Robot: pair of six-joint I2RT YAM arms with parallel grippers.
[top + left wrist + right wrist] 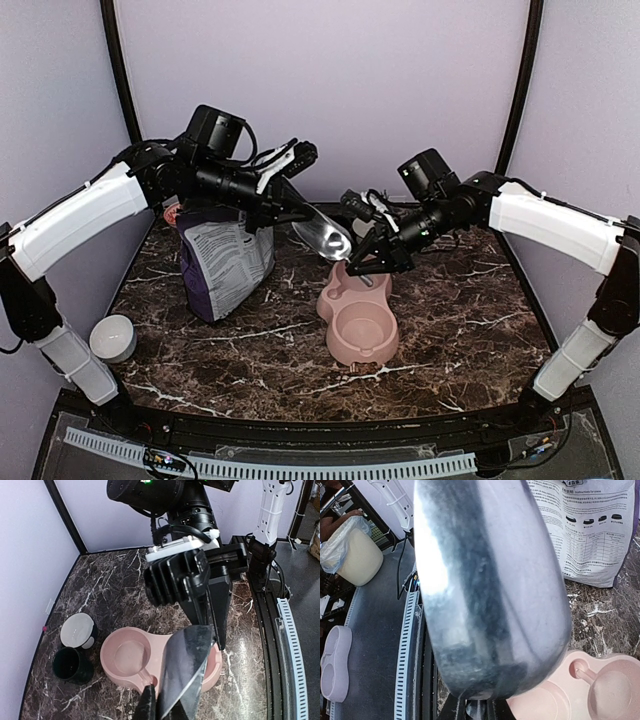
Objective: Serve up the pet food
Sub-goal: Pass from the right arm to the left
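Observation:
No kibble shows in any view. A shiny metal scoop [325, 238] hangs tilted above the far cup of the pink double bowl [357, 318], and both cups look empty. My right gripper [368, 258] is shut on the scoop's open rim, seen at the bottom of the right wrist view [482, 712]. My left gripper [297, 212] pinches the scoop's handle end between its fingers [145, 705]. The scoop [490, 590] fills the right wrist view. The purple-and-grey bag [225, 262] stands upright left of the bowl.
A small white bowl [113, 337] sits at the table's front left. A white-lidded cup [77, 630] and a dark cup [72, 665] stand near the back wall beyond the pink bowl [125, 655]. The bag's printed side [590, 530] is close to the scoop.

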